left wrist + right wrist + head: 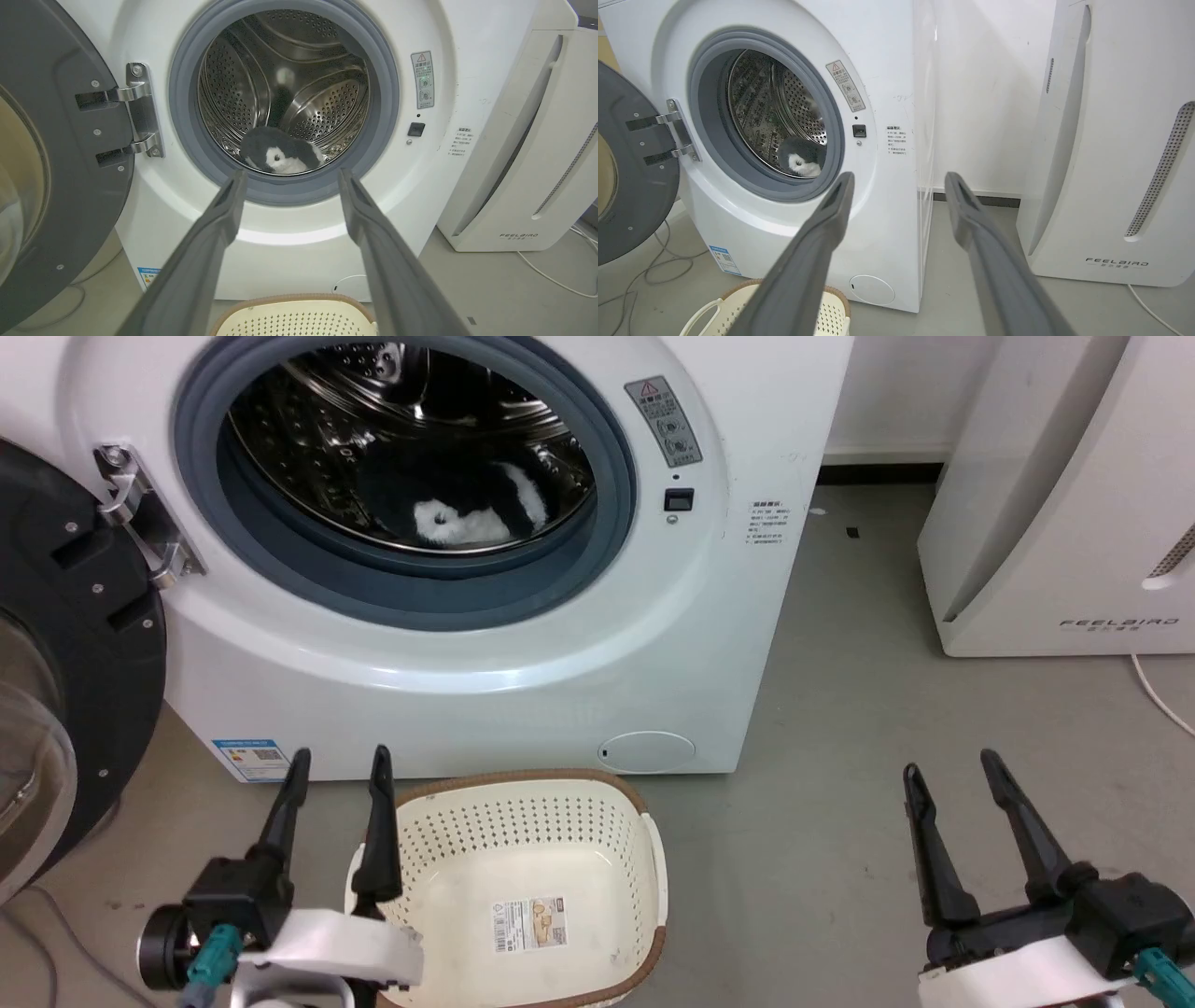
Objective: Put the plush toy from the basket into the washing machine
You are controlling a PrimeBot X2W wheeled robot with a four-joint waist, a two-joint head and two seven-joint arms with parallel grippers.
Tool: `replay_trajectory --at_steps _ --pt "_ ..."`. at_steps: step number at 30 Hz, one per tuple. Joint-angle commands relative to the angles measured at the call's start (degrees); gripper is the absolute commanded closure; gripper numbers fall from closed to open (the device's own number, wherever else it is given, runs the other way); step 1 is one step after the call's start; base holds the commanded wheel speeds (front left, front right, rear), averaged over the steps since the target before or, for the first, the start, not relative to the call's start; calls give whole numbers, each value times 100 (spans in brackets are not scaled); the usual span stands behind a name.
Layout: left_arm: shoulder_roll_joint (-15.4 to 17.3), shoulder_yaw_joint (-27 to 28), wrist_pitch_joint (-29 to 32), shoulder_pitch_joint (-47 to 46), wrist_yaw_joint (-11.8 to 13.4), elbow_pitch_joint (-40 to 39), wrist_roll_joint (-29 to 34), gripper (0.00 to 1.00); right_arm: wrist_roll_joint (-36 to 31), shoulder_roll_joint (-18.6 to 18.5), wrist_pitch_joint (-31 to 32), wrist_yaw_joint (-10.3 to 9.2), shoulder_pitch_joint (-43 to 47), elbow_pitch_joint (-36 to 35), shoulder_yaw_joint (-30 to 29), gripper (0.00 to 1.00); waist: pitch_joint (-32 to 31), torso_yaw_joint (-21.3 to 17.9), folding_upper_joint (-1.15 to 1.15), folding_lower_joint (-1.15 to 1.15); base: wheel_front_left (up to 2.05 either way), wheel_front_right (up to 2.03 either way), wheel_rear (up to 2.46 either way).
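**Toy in drum, both claws empty**

Your left gripper (341,754) is spread wide and empty, just beside the bare basket (523,777). The plush toy (467,504) lies up and ahead in the washing machine (653,644) drum, its long axis crosswise. Your right gripper (948,763) is also wide, and farther off.

The grey floor (840,737) carries the washing machine (523,663) at far left, the basket (523,821) just in front of it, and a white appliance (1055,523) at far right. A white cable (1158,695) lies beside the appliance.
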Motion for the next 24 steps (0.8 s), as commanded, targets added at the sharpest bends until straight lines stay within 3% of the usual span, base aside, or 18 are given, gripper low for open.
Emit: replay_trajectory --at_steps 1,19,20,24 --pt "-82 50 -31 141 -79 3 129 0 1 7 -25 -5 112 41 11 0 -61 27 0 1 0 0 0" --pt "-800 563 -31 663 -745 305 907 0 60 7 -25 -5 286 159 55 0 -219 78 0 1 0 0 0" --pt "-813 564 0 603 -765 300 894 100 20 0 0 0 204 144 51 100 -220 79 0 1 0 0 0" --pt "-828 572 12 600 -779 298 903 100 14 -1 10 0 199 142 49 100 -223 82 0 1 0 0 0"
